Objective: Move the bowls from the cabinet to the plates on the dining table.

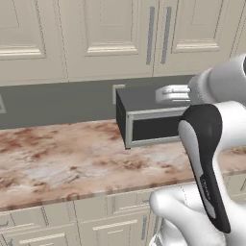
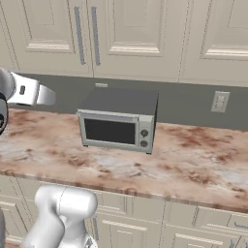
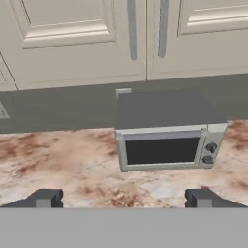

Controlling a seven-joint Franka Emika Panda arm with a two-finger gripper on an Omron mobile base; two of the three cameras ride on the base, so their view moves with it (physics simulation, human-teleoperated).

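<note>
The cabinet [image 1: 110, 38] [image 2: 135, 34] [image 3: 82, 43] hangs on the wall above the counter with its beige panel doors closed. Two long metal bar handles [image 3: 131, 29] meet at the middle seam. The bowls are hidden and the plates and dining table are out of view. My gripper [image 3: 124, 198] is open, its two dark fingertips [image 3: 48, 197] far apart with nothing between them. It hovers over the counter, below the cabinet doors, pointing at the wall. The hand [image 1: 168, 93] [image 2: 34, 93] sits well above the microwave's top.
A grey microwave [image 1: 149, 120] [image 2: 118, 121] [image 3: 167, 135] stands on the pinkish-brown marbled counter [image 1: 57, 158] [image 2: 193, 160] against the dark grey backsplash, right in front of my hand. Beige drawer fronts [image 2: 145, 223] run below the counter edge. A wall outlet [image 2: 220, 101] is right of the microwave.
</note>
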